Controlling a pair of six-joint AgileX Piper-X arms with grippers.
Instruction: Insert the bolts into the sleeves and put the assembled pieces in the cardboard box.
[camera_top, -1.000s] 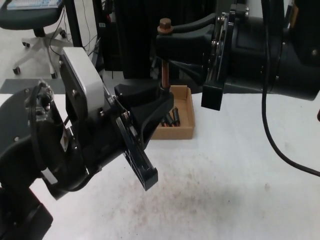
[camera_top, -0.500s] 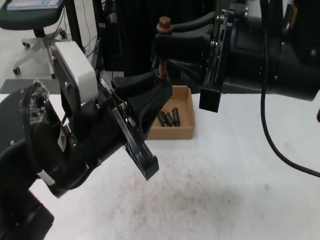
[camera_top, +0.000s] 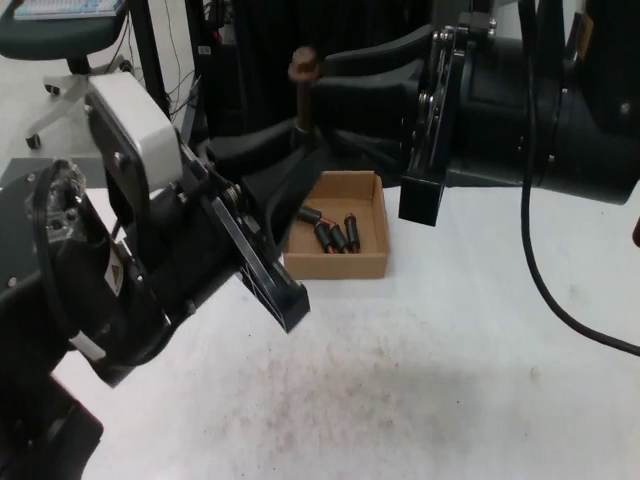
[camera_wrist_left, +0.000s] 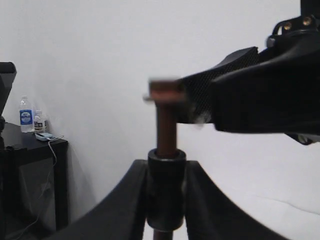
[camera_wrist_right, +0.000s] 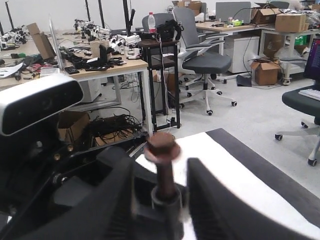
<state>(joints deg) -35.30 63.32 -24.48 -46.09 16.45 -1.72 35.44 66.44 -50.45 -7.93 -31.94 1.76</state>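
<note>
High view: the right gripper (camera_top: 316, 88) is open at the bolt's head, above the cardboard box (camera_top: 335, 265), tip to tip with the left gripper (camera_top: 298, 150).

Left wrist view: the left fingers (camera_wrist_left: 120, 205) clamp the sleeve (camera_wrist_left: 166, 187), and the bolt's shank stands in it.

Right wrist view: the bolt rises upright between the right gripper's fingers.

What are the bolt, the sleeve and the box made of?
Bolt: probably metal, going by its coppery-brown colour and dull sheen.
Sleeve: black and matte. It might be plastic, rubber or darkened metal; the look leaves it open.
Box: cardboard, plain brown with thin, flat walls.
</note>
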